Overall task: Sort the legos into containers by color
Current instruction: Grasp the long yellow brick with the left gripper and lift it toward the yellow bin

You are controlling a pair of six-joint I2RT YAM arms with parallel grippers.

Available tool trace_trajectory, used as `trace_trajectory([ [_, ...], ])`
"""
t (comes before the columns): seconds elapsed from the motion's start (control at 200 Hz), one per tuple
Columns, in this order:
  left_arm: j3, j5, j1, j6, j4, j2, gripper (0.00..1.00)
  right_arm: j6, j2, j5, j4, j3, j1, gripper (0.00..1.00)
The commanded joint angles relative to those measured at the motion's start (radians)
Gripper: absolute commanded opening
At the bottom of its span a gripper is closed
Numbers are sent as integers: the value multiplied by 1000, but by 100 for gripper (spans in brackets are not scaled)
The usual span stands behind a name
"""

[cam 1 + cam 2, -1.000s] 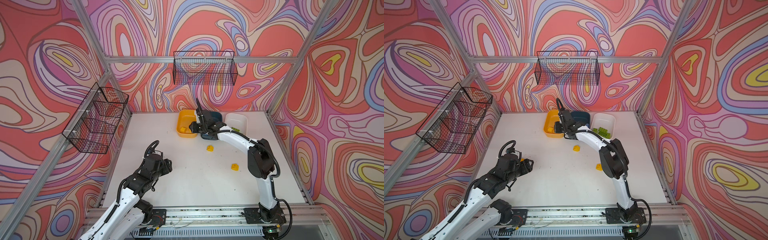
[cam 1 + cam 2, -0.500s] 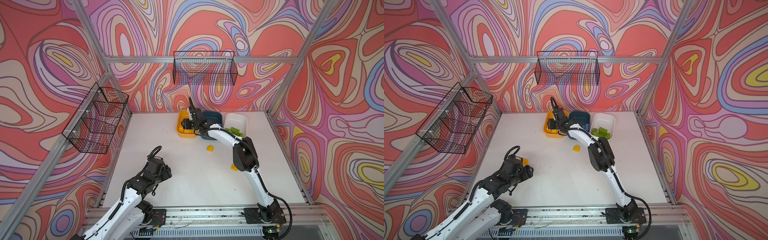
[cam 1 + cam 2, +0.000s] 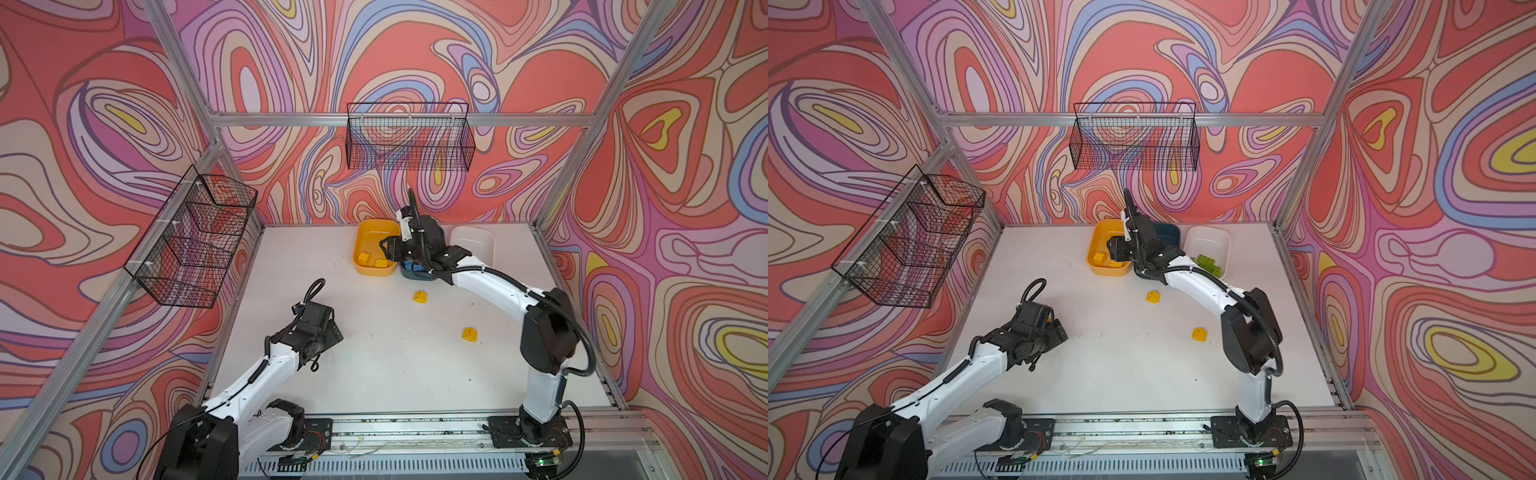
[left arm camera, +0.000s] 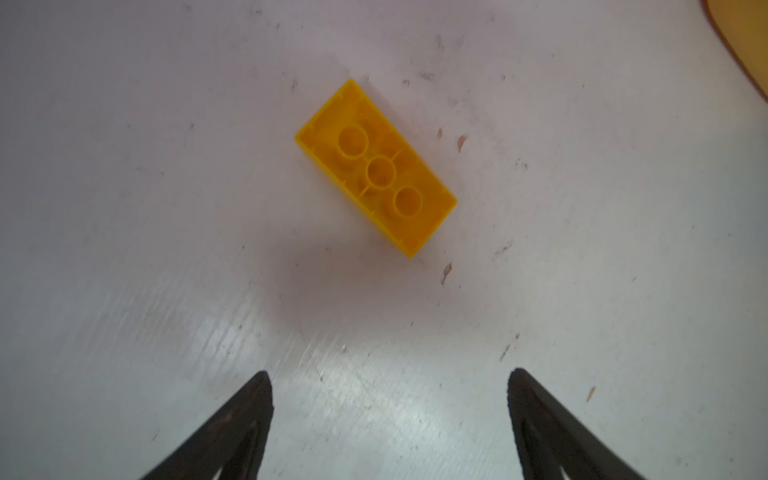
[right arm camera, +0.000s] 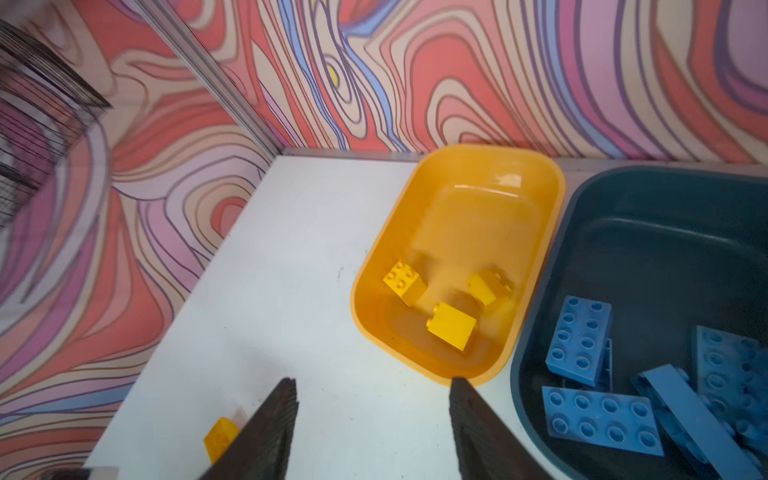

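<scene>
My left gripper (image 4: 388, 382) is open above the table, and a yellow oblong lego (image 4: 376, 168) lies underside up ahead of its tips. My right gripper (image 5: 374, 382) hangs open and empty at the near rim of the yellow-orange container (image 5: 478, 208), which holds three yellow legos (image 5: 451, 324). Beside it, the dark teal container (image 5: 665, 232) holds several blue legos (image 5: 579, 338). In a top view the white container (image 3: 1208, 241) holds green legos (image 3: 1208, 264). Two short yellow legos (image 3: 420, 296) (image 3: 469, 333) lie loose on the table.
The three containers sit in a row against the back wall. Black wire baskets hang on the back wall (image 3: 409, 137) and the left wall (image 3: 195, 237). The yellow oblong lego (image 5: 220, 436) lies on the table beside one right finger in the right wrist view.
My right gripper went from shut to open by the yellow-orange container and has drawn back slightly. My left gripper has opened wider over the yellow oblong lego.
</scene>
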Motion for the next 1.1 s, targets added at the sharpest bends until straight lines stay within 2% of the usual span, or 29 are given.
trace_trajectory([
  [0.0, 53, -47, 28, -37, 74, 74, 88, 0, -116, 0, 78, -141, 0, 62],
  [0.11, 95, -89, 41, -31, 110, 163, 88, 20, -235, 3, 109, -295, 0, 62],
  [0.29, 187, -98, 54, 3, 117, 320, 87, 54, -415, 24, 124, -501, 0, 62],
  [0.666, 263, -142, 67, 54, 124, 507, 80, 26, -641, 112, 45, -673, -1, 62],
  [0.796, 279, -130, 66, 68, 135, 528, 69, 28, -665, 117, 38, -702, -1, 62],
  [0.942, 309, -131, 66, 80, 129, 542, 43, 33, -678, 117, 29, -715, -1, 62],
  [1.092, 328, -82, 67, 105, 138, 528, 32, 40, -702, 120, 24, -737, -1, 62],
])
